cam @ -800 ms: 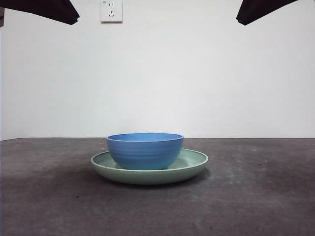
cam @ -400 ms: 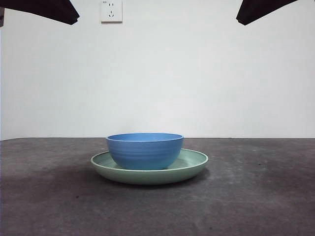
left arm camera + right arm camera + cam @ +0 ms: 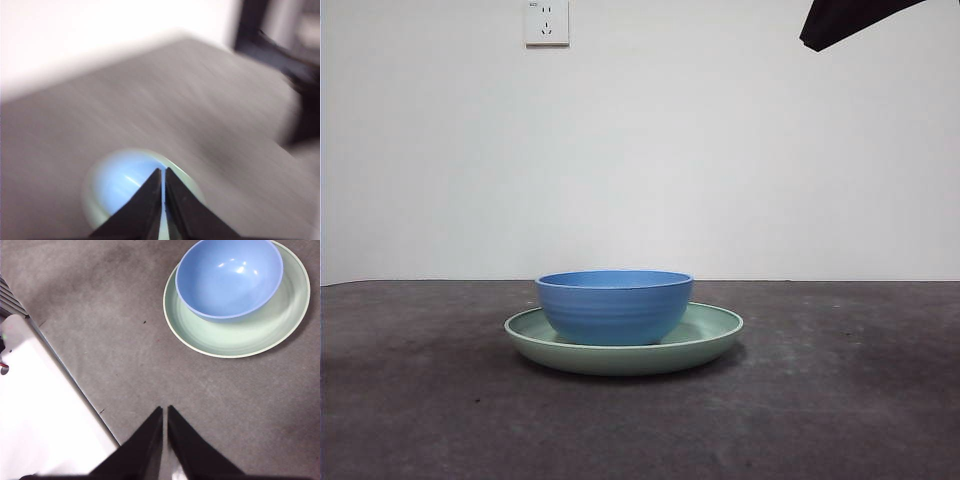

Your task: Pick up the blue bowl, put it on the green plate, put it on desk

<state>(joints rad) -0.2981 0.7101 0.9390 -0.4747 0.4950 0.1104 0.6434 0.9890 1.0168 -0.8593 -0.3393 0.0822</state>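
while the blue bowl (image 3: 614,305) sits in the green plate (image 3: 710,340), both hands (left hand (image 3: 163,172), right hand (image 3: 165,410)) hover closed.

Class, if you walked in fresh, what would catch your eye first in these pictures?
The blue bowl sitting in the green plate, mid-desk, against a bare white wall. Next, a black arm tip in the front view's top right corner, and the left gripper, jaws together, blurred above the bowl.

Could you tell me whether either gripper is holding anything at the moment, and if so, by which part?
Nothing is held. The left gripper and right gripper are both shut on nothing, away from the blue bowl, which sits in the green plate.
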